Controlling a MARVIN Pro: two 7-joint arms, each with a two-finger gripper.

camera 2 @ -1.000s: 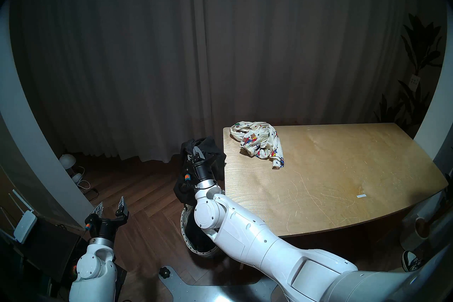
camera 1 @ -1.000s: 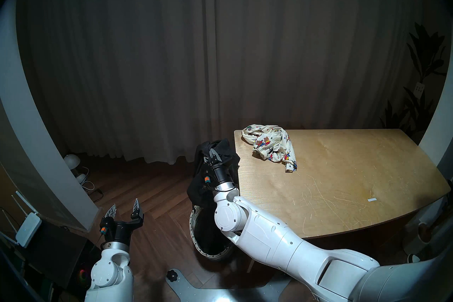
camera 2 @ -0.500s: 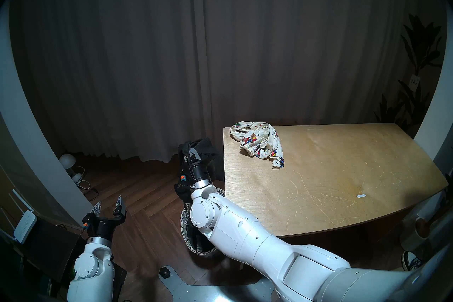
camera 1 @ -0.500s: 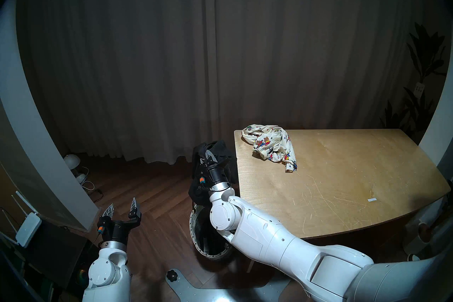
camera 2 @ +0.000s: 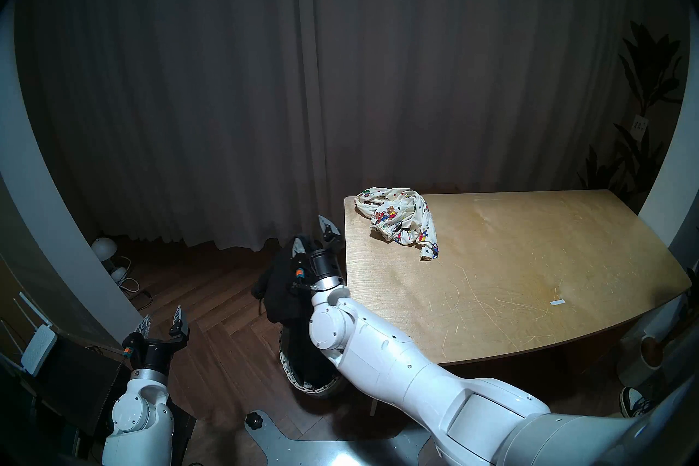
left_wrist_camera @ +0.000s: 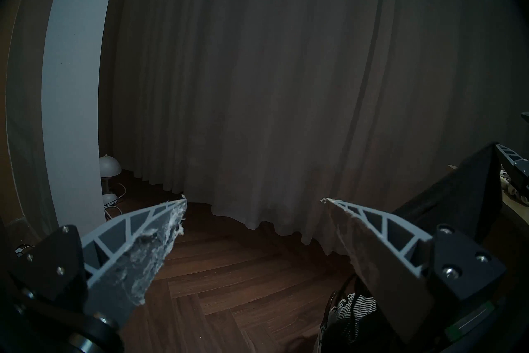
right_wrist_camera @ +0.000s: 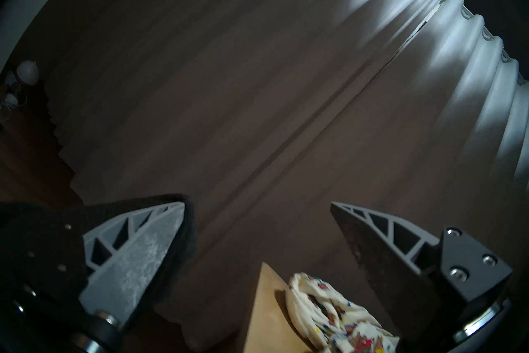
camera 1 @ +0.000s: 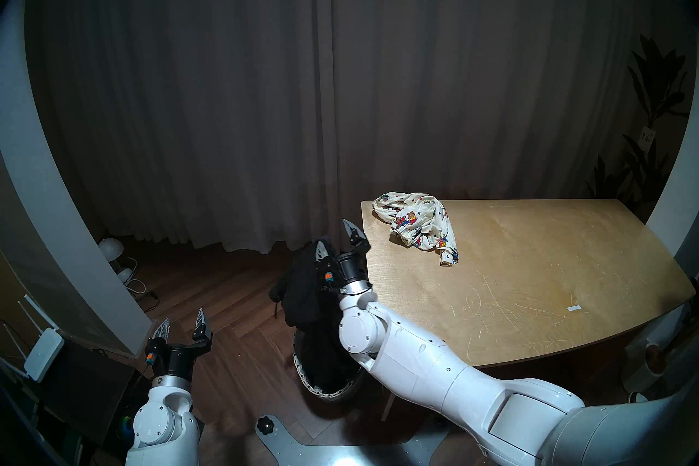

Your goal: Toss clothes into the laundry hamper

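Now the right gripper gapes, dark garment draped on one finger above the laundry hamper; left gripper open, idle; next comes shaking it free.

The right arm reaches from the lower right corner up toward ten o'clock, its white forearm ending in a bent wrist and a black gripper body. The right gripper has its fingers spread wide, pointing toward twelve o'clock; in the wrist view its two ribbed fingers stand well apart with nothing clamped between them. The left arm rises from the bottom edge at about seven o'clock, short and upright. The left gripper points toward one o'clock, its fingers parted and bare, with worn, frayed pads.
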